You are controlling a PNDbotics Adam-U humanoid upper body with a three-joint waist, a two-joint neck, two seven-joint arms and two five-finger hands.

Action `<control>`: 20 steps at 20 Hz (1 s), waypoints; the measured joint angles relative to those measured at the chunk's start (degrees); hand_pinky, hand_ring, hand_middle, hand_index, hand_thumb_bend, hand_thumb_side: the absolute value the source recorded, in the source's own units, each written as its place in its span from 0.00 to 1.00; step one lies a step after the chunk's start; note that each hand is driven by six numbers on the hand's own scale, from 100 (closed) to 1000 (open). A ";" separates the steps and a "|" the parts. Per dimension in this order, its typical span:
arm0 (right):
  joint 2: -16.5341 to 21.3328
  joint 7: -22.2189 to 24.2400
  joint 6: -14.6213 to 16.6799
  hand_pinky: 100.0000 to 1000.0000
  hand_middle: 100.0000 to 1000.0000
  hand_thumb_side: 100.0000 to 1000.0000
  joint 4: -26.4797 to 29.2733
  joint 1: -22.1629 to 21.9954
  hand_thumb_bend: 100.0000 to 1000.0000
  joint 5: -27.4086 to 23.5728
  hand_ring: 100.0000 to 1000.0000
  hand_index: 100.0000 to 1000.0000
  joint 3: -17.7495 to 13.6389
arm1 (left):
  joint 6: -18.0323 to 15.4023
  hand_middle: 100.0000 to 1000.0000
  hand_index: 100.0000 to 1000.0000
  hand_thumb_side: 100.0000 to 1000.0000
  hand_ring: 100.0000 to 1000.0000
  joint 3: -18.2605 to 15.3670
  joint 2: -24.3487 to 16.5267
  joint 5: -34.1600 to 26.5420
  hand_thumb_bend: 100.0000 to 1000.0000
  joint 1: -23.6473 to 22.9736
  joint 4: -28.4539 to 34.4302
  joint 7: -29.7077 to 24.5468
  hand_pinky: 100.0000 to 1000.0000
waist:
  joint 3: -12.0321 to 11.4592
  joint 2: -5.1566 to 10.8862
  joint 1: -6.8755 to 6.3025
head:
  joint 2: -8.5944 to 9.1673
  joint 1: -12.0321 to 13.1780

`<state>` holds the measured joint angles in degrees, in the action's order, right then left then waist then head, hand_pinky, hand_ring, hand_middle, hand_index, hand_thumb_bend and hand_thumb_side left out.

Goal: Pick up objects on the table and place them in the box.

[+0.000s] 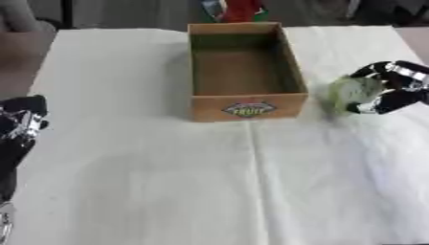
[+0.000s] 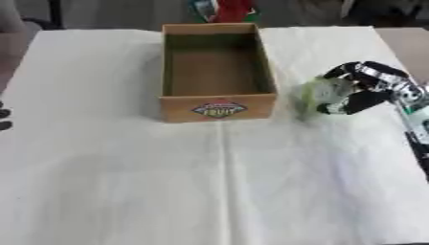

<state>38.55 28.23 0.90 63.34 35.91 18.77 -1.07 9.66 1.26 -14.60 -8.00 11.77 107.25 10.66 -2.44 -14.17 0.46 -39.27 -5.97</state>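
Observation:
A brown cardboard box (image 1: 247, 109) with a fruit label on its front wall stands open at the middle back of the white-covered table, and its inside looks bare. Just right of the box, my right hand (image 2: 368, 88) has its fingers curled round a pale green rounded object (image 2: 321, 93), close above the cloth. My left hand (image 1: 21, 124) shows at the left edge of the left eye view, far from the box, blurred.
A white cloth (image 1: 209, 182) covers the table, with a crease running down from the box front. Red and green things (image 1: 239, 9) lie beyond the far edge behind the box.

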 measured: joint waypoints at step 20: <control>-4.76 -12.77 2.05 0.29 0.48 0.00 1.96 12.72 0.17 2.52 0.46 0.54 1.54 | 0.13 0.59 0.62 0.31 0.67 0.03 0.00 -0.04 0.31 -0.07 0.00 -0.19 0.69 | -0.57 0.59 -0.02 | 0.04 -0.26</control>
<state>33.79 15.45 2.95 65.30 48.63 21.29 0.47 9.79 1.29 -14.60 -8.04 11.71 107.25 10.47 -3.01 -13.58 0.43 -39.23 -6.22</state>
